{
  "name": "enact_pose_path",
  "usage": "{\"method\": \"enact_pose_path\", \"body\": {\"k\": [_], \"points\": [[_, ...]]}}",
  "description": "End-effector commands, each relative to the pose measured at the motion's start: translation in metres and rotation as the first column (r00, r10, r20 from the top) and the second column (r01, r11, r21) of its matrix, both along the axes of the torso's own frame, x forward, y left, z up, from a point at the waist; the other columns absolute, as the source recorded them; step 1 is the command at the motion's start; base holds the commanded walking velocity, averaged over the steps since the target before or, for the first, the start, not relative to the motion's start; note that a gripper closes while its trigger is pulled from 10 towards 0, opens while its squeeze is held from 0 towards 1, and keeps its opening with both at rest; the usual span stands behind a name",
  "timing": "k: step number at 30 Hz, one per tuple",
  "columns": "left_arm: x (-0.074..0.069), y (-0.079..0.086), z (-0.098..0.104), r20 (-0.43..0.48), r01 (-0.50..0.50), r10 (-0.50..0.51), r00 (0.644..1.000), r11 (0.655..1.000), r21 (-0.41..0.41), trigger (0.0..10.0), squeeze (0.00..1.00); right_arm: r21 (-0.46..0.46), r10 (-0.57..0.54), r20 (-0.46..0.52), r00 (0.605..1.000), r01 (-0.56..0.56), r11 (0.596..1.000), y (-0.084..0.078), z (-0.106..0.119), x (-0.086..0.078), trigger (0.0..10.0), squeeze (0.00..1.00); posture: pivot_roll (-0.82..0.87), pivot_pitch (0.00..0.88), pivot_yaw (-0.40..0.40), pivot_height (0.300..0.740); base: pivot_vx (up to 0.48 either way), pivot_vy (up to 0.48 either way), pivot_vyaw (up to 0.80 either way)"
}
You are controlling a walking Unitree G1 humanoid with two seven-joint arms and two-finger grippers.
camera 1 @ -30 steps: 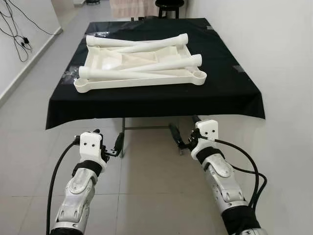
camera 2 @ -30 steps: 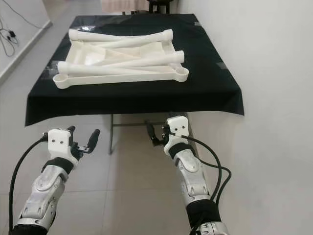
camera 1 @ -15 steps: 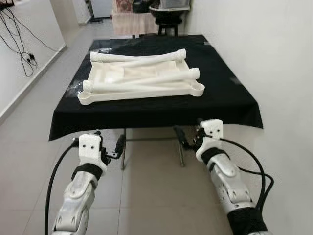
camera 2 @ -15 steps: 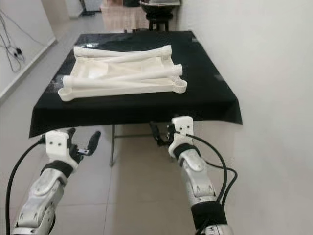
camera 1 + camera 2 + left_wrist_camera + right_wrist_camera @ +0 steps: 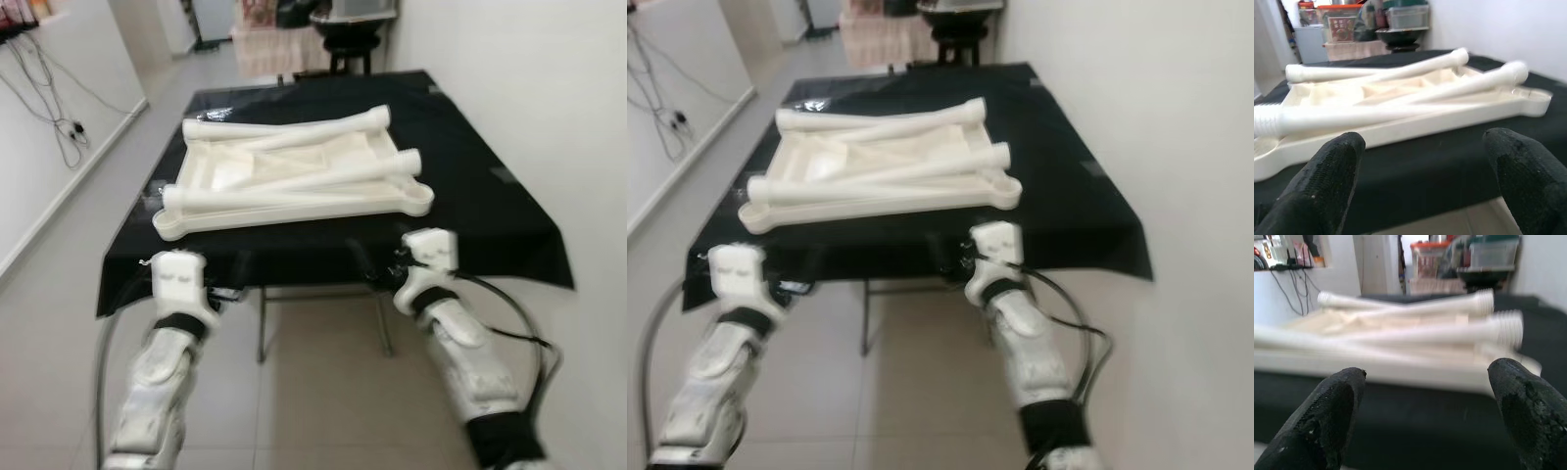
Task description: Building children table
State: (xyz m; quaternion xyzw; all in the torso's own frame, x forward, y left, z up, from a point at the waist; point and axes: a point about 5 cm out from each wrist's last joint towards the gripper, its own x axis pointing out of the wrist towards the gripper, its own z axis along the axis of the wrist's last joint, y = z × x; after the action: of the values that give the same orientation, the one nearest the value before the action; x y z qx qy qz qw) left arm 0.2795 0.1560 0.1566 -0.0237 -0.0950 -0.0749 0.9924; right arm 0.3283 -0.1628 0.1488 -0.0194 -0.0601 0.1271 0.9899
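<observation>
The white tabletop (image 5: 294, 186) with loose legs (image 5: 294, 201) lay on the black counter (image 5: 490, 215) — long axis crosswise, straight ahead of both grippers. Left gripper (image 5: 1425, 171) and right gripper (image 5: 1425, 406) held their jaws wide apart, empty — equally near.

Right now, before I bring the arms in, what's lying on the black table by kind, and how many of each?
Cream tabletop panel: 1
Cream table legs lying across it: 4 that I can make out
Total: 5 pieces, all on the black table.
</observation>
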Motion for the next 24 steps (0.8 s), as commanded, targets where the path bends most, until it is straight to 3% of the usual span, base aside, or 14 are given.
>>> {"method": "enact_pose_path", "body": {"k": [1,12,24], "points": [[0.000,0.008,0.006,0.005,-0.020,0.020,1.000,1.000,0.010,10.0,0.00,0.011,0.054,0.039,0.998,-0.055,0.998,0.013,0.014,0.006,10.0,0.00,-0.03,0.030,0.010,0.740,0.368,0.000,0.00],[0.002,0.007,0.008,0.003,-0.014,0.014,1.000,1.000,0.007,10.0,0.00,-0.075,0.092,0.085,0.992,-0.085,0.994,0.014,0.032,0.015,10.0,0.00,-0.03,0.023,-0.002,0.740,0.367,0.000,0.00],[0.002,0.000,0.007,-0.013,0.021,-0.021,1.000,1.000,-0.010,10.0,0.00,-0.070,0.091,0.096,0.991,-0.085,0.994,0.023,0.042,0.019,10.0,0.00,-0.03,0.023,-0.007,0.740,0.366,0.000,0.00]]}}
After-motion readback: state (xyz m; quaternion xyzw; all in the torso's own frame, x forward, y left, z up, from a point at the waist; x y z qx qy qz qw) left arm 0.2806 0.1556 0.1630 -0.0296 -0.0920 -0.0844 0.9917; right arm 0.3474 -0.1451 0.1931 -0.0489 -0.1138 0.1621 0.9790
